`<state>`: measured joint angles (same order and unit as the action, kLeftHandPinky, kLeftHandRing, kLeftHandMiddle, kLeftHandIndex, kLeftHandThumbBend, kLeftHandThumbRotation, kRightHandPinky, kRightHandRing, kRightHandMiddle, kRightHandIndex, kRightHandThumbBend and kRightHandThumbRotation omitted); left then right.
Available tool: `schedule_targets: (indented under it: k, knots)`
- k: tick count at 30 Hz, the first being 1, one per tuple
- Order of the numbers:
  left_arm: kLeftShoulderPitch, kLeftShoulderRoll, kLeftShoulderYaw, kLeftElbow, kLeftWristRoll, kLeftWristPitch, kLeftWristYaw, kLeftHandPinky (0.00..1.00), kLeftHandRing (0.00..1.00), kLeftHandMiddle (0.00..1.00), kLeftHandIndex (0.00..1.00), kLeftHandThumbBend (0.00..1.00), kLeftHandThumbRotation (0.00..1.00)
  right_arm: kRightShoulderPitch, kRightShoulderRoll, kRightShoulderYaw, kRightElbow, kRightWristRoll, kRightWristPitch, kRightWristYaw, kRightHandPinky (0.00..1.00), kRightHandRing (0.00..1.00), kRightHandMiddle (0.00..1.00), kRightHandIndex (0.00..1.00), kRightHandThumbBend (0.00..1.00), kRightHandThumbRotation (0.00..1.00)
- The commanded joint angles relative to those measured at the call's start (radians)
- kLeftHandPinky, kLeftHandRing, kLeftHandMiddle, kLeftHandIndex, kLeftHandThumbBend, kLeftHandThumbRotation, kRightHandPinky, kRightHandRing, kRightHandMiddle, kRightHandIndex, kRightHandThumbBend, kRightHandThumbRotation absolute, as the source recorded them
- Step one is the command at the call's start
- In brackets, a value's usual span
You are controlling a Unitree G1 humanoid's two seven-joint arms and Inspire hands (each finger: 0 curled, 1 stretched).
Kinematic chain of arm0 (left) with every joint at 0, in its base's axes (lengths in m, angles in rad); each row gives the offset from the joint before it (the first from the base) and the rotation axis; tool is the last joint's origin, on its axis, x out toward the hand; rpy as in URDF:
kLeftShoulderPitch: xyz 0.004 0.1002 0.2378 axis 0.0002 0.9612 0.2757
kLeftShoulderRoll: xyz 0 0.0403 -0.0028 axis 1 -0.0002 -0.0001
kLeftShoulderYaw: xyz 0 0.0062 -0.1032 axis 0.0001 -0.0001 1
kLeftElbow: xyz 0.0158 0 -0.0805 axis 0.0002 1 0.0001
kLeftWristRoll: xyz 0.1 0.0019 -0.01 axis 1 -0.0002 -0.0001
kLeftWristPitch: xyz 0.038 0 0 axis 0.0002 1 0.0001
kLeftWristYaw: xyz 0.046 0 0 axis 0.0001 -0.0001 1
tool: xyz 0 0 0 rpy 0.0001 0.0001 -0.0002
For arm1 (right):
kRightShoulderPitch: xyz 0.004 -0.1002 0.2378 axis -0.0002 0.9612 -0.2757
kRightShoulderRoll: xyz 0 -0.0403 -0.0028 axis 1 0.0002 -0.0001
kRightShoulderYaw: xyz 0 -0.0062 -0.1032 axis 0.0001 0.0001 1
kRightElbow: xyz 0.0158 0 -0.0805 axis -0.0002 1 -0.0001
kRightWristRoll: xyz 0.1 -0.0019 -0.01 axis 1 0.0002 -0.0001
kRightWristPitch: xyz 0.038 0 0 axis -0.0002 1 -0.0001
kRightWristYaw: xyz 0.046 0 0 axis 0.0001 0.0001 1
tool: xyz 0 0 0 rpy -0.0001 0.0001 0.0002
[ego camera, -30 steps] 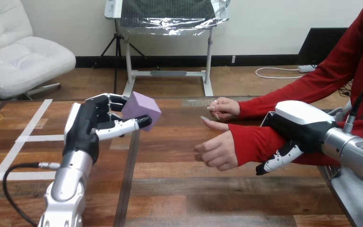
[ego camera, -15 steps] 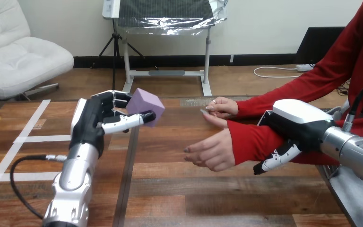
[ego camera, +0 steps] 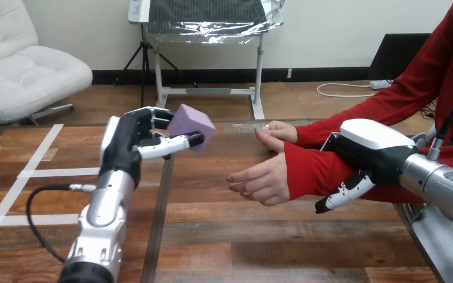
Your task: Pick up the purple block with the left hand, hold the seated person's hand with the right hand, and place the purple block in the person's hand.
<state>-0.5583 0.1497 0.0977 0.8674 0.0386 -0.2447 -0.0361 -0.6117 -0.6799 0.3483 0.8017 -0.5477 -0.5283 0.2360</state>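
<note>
I see a free lane over the bare desk (ego camera: 212, 236) between the purple block (ego camera: 191, 125) in my left hand (ego camera: 133, 141) and the person's nearer hand (ego camera: 262, 180); nothing stands in it. The person's farther hand (ego camera: 277, 131) rests just behind the nearer one and closes that side. My right hand (ego camera: 368, 153), curled round the red-sleeved forearm (ego camera: 312, 174), blocks the right. The desk's near strip lies open.

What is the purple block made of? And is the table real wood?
The purple block looks like foam or matte plastic, and I cannot tell which: its faces are dull and evenly coloured, with no shine. The table looks like wood planks, or a wood-look top: brown grain streaks, seams between boards and a faint sheen.
</note>
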Motion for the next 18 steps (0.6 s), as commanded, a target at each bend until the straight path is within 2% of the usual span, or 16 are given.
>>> schedule_targets:
  k: [1, 10, 18]
  knots:
    - [-0.105, -0.017, -0.011, 0.018, 0.000, -0.020, 0.007, 0.28, 0.32, 0.38, 0.41, 0.62, 0.00, -0.057, 0.004, -0.047, -0.077, 0.038, 0.008, 0.001, 0.14, 0.18, 0.24, 0.24, 0.82, 0.28]
    - [-0.123, -0.033, -0.024, 0.046, 0.009, -0.025, 0.012, 0.29, 0.34, 0.39, 0.42, 0.63, 0.00, -0.058, 0.013, -0.052, -0.110, 0.047, 0.032, 0.022, 0.17, 0.21, 0.26, 0.25, 0.81, 0.29]
    - [-0.138, -0.052, -0.020, 0.074, -0.004, -0.029, -0.007, 0.29, 0.34, 0.39, 0.42, 0.62, 0.00, -0.056, 0.020, -0.056, -0.146, 0.067, 0.059, 0.044, 0.15, 0.18, 0.23, 0.22, 0.82, 0.29]
